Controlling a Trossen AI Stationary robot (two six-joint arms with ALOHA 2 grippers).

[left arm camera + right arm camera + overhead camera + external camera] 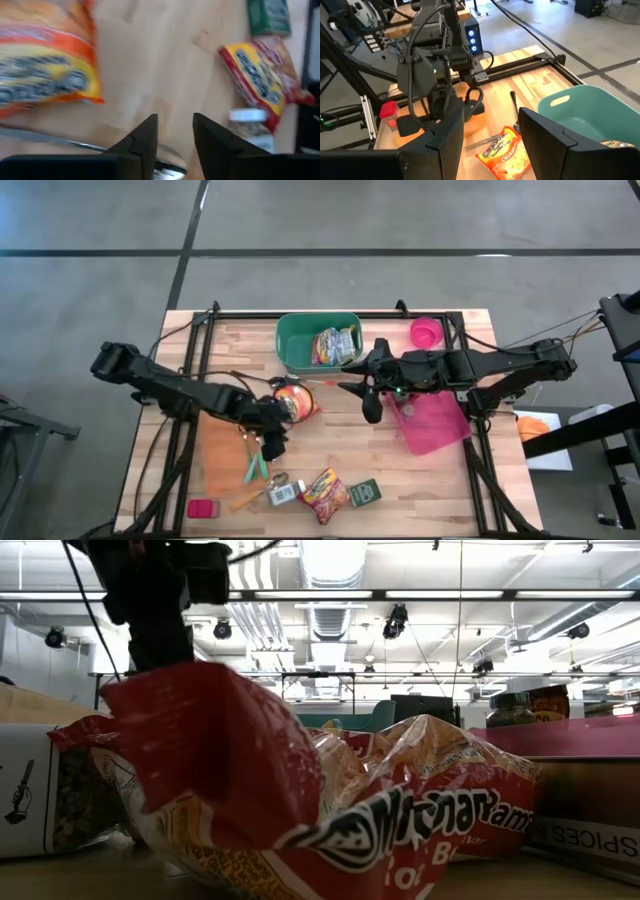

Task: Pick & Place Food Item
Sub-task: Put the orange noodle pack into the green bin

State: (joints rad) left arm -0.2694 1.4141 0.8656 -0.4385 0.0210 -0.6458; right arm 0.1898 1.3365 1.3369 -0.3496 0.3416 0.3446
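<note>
Food packets: at least 4 – 2 packets in bin [335,345], orange packet [296,402], red-yellow packet [325,495].
Containers: 3 – 1 green bin [290,345], 1 pink bowl [425,332], 1 pink tray [437,428].
Boxes: 2 – 1 green box [365,493], 1 sm pink box [203,508].
Jars: 2 – sm jar [280,493], dark-lidded jar.
Mats: 1 – orange mat [220,465].
Hand tools: at least 4 – 2 green-handled tools, wooden-handled spoon, dark-handled tool.
Robot arms: 2 – left arm [170,385], right arm [500,365].

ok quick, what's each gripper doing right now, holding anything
left gripper: open, nothing between its fingers, above the table beside the orange noodle packet.
right gripper: open, empty, near the green bin.
</note>
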